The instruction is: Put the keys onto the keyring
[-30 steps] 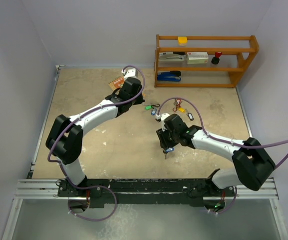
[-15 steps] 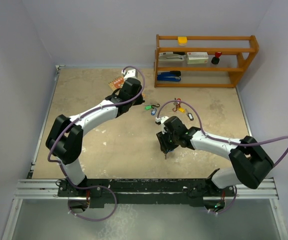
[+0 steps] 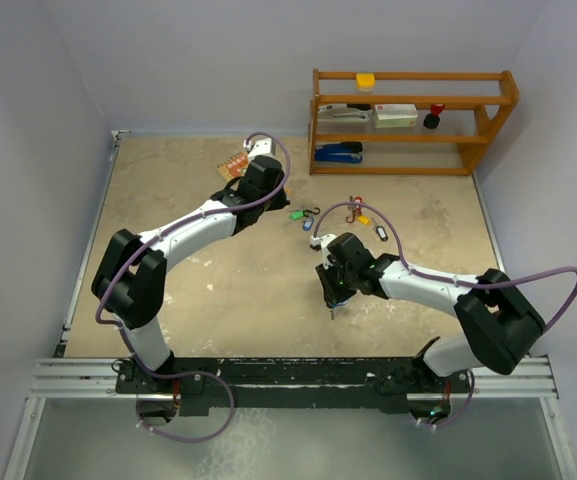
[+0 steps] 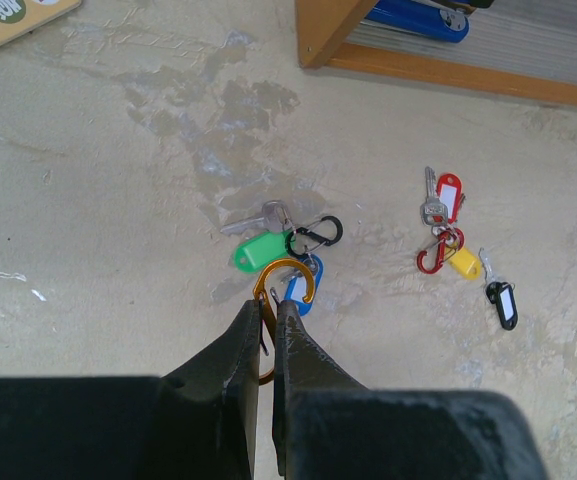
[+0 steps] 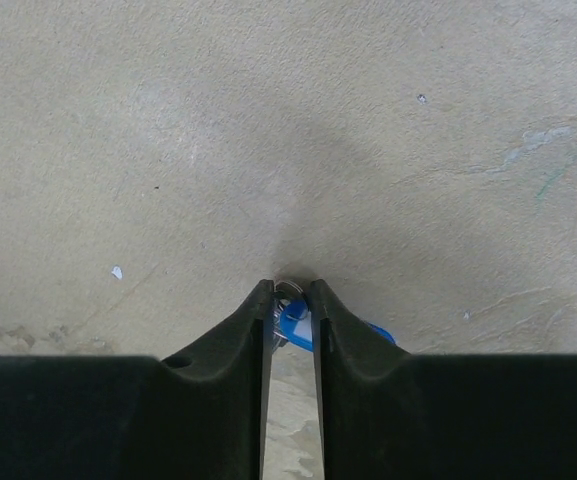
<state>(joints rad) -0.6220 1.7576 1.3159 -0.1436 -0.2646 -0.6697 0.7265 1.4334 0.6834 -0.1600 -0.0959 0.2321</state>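
Clasping what seems a blue-tagged silver key, the right tool tapers

Pale lilac walls; worn beige tabletop; wooden shelf far right.

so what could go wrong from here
The right gripper pinches the blue-tagged key only at its very tip; the key could twist or slip out. The left gripper grips the orange carabiner around its middle, so it may pivot when the key is pushed against it.
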